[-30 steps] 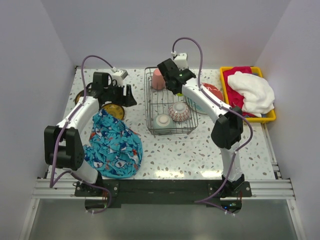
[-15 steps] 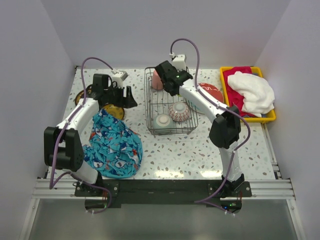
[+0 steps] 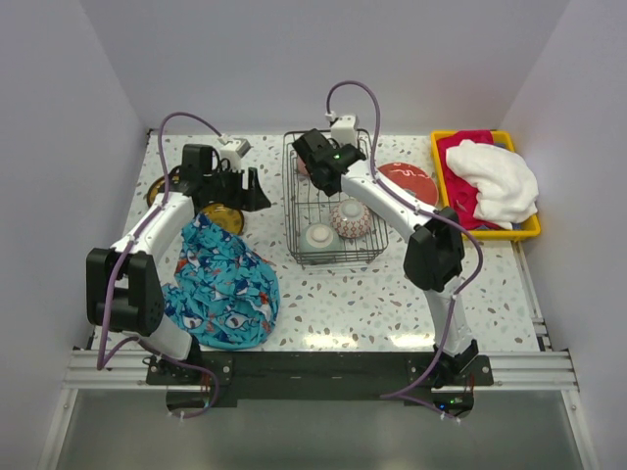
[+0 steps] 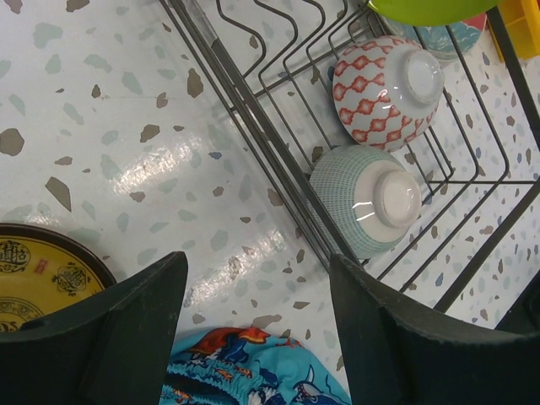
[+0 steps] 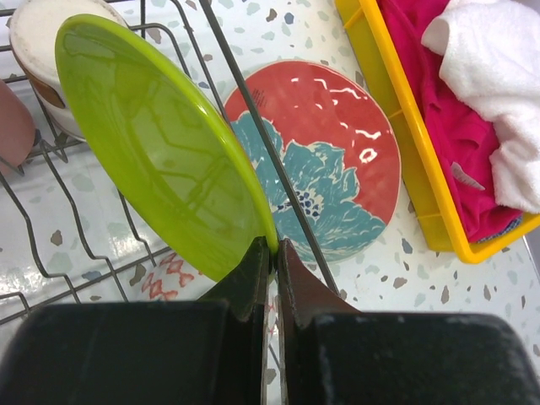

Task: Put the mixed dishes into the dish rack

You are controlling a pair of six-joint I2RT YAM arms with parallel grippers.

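When read from the near edge outward: crumpled blue patterned cloth (image 3: pixel 223 284) on the speckled bench (image 4: pixel 101 126), just beside a yellow-olive round plate (image 4: pixel 34 270) lying flat. Awkward to get under, flat like that; better taken at the raised rim, one finger above and one tipped below.

Left fingers (image 3: pixel 253 188) spread wide over bare bench between that plate and the dark grey wire dish rack (image 3: pixel 292 206), grasping nothing.

Inside the rack's near end, both upside down: a mint ribbed bowl (image 4: pixel 371 202) and, just beyond, a pale bowl with a red diamond pattern (image 4: pixel 388 89).

Farther in, right fingers (image 5: pixel 268 257) clenched on the rim of a glossy lime-green round plate (image 5: pixel 160 143), held on edge and tilted above the rack's wavy dividers, seemingly not yet seated. Stiff, probably light, certainly slick. Thin pinch at one point of the rim, so liable to swing or slip. Best lowered slowly, lower edge guided into a divider slot before letting go. Possibly breakable, so no dropping.

At the rack's far end, a pink cup (image 5: pixel 13 126) and a cream cup (image 5: pixel 51 34).

Outside the rack to the right, flat on the bench, a teal-and-red flowered plate (image 5: pixel 329 160); beyond it a yellow plastic tray (image 5: pixel 405 143) of pink and white cloths.
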